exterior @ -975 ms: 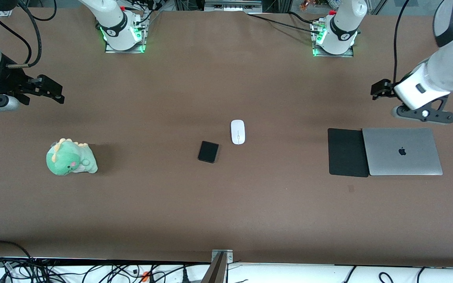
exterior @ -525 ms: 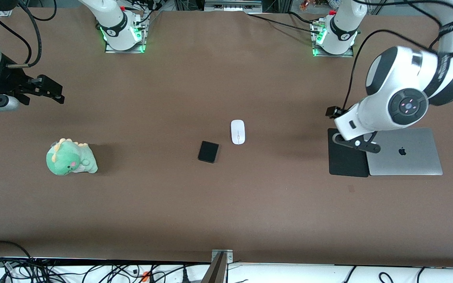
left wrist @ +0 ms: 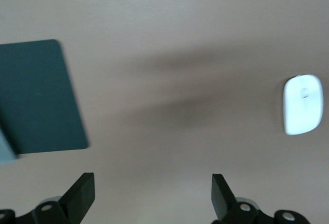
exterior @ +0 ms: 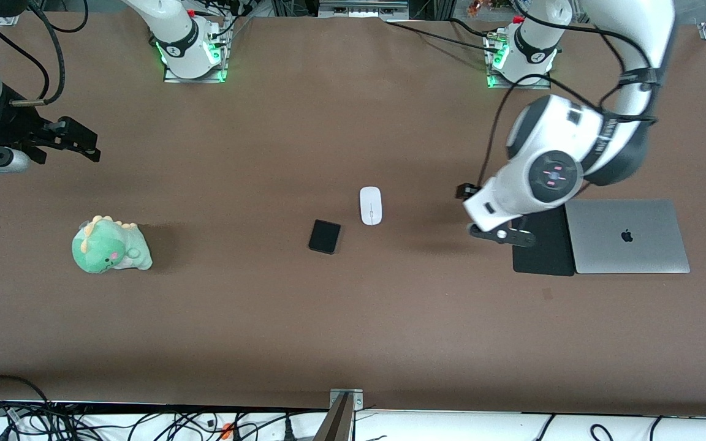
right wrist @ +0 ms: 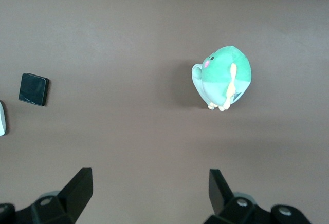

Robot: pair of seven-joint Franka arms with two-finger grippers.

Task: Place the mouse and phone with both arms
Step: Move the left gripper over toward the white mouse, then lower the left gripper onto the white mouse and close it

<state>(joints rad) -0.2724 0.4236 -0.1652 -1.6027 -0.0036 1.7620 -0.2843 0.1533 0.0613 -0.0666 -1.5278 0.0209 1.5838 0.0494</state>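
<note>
Resting apart on matte brown table (exterior: 267,318), glossy oval mouse (exterior: 371,206), flat phone (exterior: 325,236)

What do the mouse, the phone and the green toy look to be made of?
Mouse: likely glossy white plastic; smooth, bright top. Phone: dark slab with slight sheen, perhaps glass or plastic. Toy: apparently plush fabric; soft, rounded, matte.

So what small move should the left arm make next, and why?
Probably carry the open left claw on toward the small white oval mouse: it hangs over bare table beside the thin black mat, holding nothing. The right claw waits.
</note>
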